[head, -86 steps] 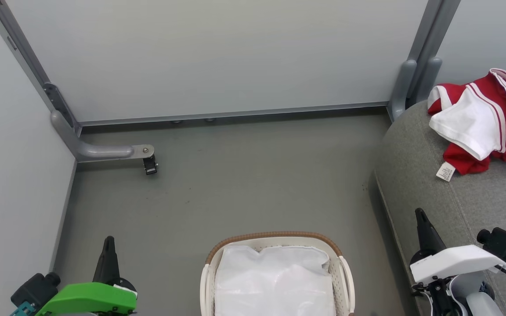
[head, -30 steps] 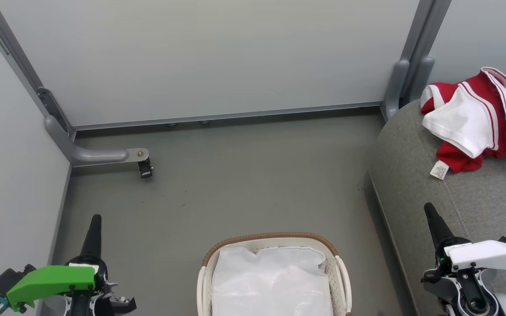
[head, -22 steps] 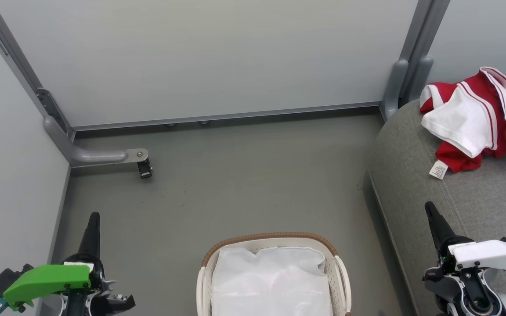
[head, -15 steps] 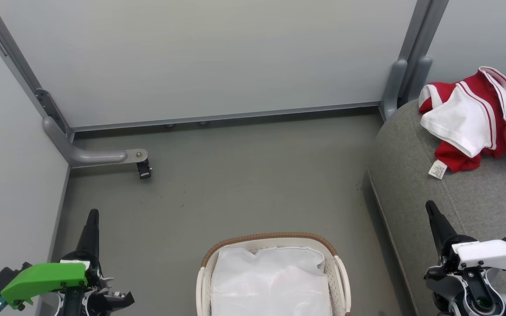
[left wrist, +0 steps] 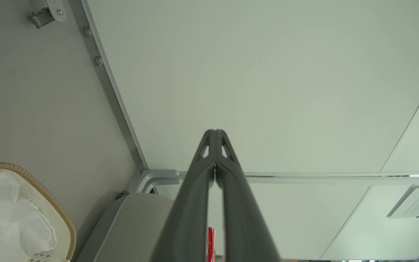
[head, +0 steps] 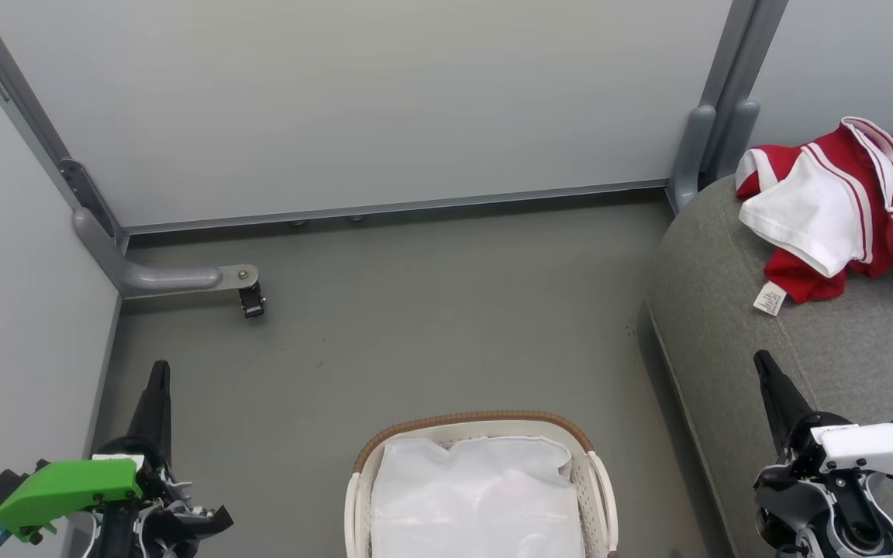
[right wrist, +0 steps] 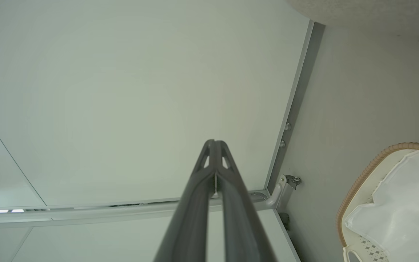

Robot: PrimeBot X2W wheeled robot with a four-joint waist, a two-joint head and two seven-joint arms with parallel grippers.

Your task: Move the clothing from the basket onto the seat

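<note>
The clothing [head: 842, 209], red with white panels, thin stripes and a small white tag, lies crumpled on the grey seat [head: 725, 310] at the right. A red sliver of it [left wrist: 210, 243] peeks between the fingers in the left wrist view. The white basket [head: 477, 422] with a brown woven rim stands on the floor at bottom centre, holding only a white liner [head: 477, 496]. My left gripper [head: 158, 372] is shut and empty at lower left, over the floor. My right gripper [head: 763, 363] is shut and empty above the seat's near part, well short of the clothing.
Pale partition walls [head: 353, 101] close off the back and left. A grey bracket with a caster [head: 249, 298] juts onto the floor at left. Grey posts [head: 706, 147] stand beside the seat's far end. Open floor [head: 431, 325] lies between basket and back wall.
Both arms have drawn slightly outward and higher, fingers still shut and pointing up the view. The picture has shifted a little left. Clothing and basket have not moved.
</note>
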